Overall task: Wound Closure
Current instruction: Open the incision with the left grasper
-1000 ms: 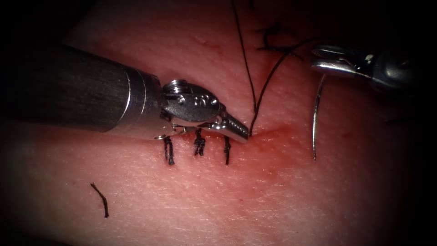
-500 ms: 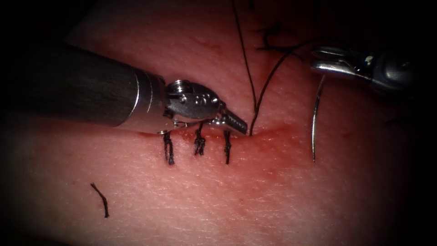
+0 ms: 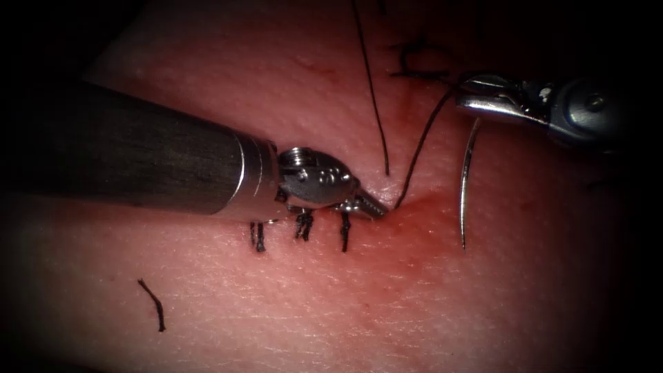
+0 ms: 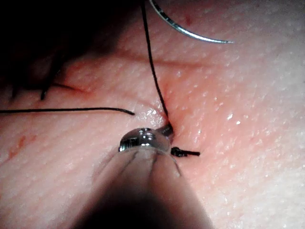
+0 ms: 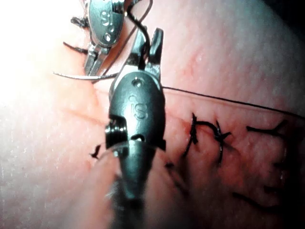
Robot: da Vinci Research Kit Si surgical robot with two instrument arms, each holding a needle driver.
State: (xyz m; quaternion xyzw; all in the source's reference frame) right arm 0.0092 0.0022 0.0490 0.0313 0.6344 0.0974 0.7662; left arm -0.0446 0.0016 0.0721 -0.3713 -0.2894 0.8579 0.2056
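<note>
My left tool (image 3: 373, 206) lies along the stitched cut with its jaws shut. Its tip (image 4: 167, 130) presses the tissue (image 3: 414, 297) right where the thread (image 3: 421, 145) comes out. I cannot tell if it pinches the thread. My right tool (image 3: 473, 102) hovers at the upper right, shut on the needle (image 3: 466, 179) near its thread end. The needle hangs free above the tissue, point down, to the right of the left tool. The thread (image 4: 151, 62) runs from the needle's end down to the exit point. A free tail (image 3: 373, 97) ends just above the left tip.
Three tied stitches (image 3: 302, 224) sit under the left tool's wrist. A loose cut piece of thread (image 3: 153, 302) lies at the lower left. Red fluid (image 3: 407, 235) stains the tissue around the unstitched stretch of cut. More knotted stitches (image 5: 209, 133) lie beside the right tool's shaft.
The left tool slid to the right along the cut, covering more of the stitches. The right tool carried the needle a little leftward. The thread's exit point shifted right, away from the tail.
</note>
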